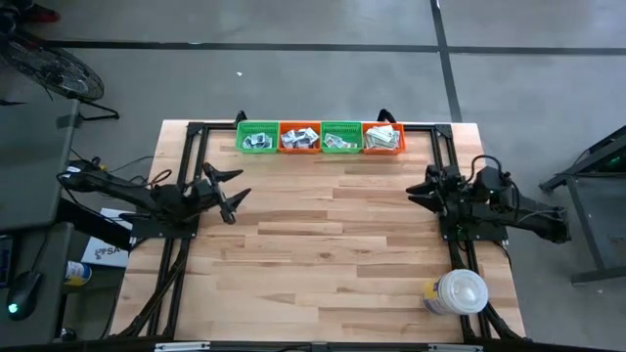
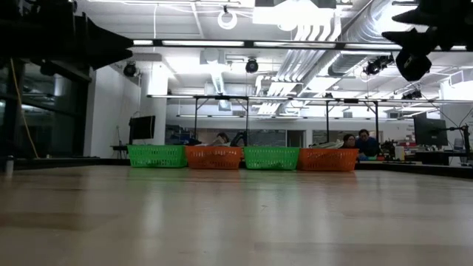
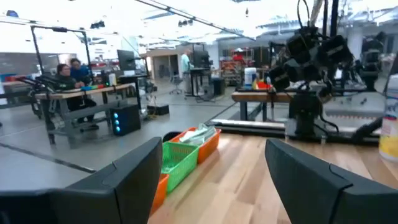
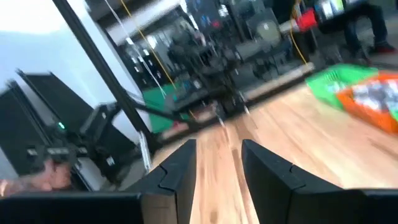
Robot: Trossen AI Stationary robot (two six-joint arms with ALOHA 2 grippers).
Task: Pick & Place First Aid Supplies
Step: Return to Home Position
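Four baskets stand in a row along the table's far edge: green (image 1: 256, 137), orange (image 1: 299, 137), green (image 1: 341, 137), orange (image 1: 383, 138). The first aid supplies (image 1: 299, 141), small white and grey packets, lie inside them; they also show in the right wrist view (image 4: 373, 96). My left gripper (image 1: 235, 194) is above the table's left side, open wide, with nothing between its fingers (image 3: 214, 168). My right gripper (image 1: 413, 193) is above the right side, open with a narrower gap that holds nothing (image 4: 217, 162). Both point across the table toward each other.
A big white round lidded container (image 1: 458, 291) stands near the table's front right corner. Black frame rails (image 1: 196, 156) run along the table's sides and far edge. Bare wood (image 1: 323, 244) lies between the arms. People sit at desks in the room beyond (image 2: 358, 140).
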